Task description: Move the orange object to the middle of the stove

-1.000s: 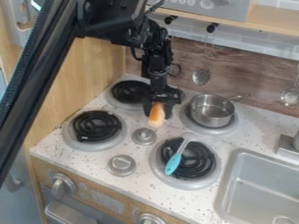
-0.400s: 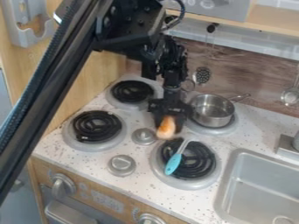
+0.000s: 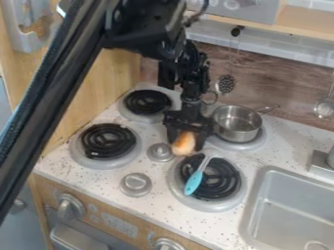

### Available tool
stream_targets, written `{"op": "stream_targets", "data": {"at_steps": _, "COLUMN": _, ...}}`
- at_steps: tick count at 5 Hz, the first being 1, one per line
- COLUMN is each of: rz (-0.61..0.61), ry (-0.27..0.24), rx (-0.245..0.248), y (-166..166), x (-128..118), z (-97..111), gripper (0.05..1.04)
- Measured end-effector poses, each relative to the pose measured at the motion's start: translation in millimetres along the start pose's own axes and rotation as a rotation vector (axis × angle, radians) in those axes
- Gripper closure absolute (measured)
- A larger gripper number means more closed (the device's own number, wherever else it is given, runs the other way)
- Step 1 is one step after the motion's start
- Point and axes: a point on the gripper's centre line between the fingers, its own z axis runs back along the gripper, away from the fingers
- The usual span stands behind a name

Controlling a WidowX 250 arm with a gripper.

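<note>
Two fingers of the gripper pinch the orange object between them; we see its long axis lean downward and slightly left in view, beside the upper metal knob, so we judge that mostly lowering remains

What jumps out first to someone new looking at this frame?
Probably the big black arm slanting in from the top left, its hand above the stovetop with the orange object between its fingers. Next, the bright blue end of the utensil lying across the front right burner. Then the metal pot on the burner behind it.
</note>
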Motion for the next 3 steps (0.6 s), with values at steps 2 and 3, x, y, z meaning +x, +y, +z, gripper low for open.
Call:
{"op": "stream_targets", "data": {"at_steps": 2, "rz": -0.027, "ry": -0.06, "rx": -0.056, "y": -4.8, "x": -20.9, "z": 96.1, "gripper": 0.084}}
{"op": "stream_targets", "data": {"at_steps": 3, "rz": -0.045, "ry": -0.017, "rx": -0.068, "y": -8.6, "x": -28.6, "z": 95.1, "gripper": 0.084}}
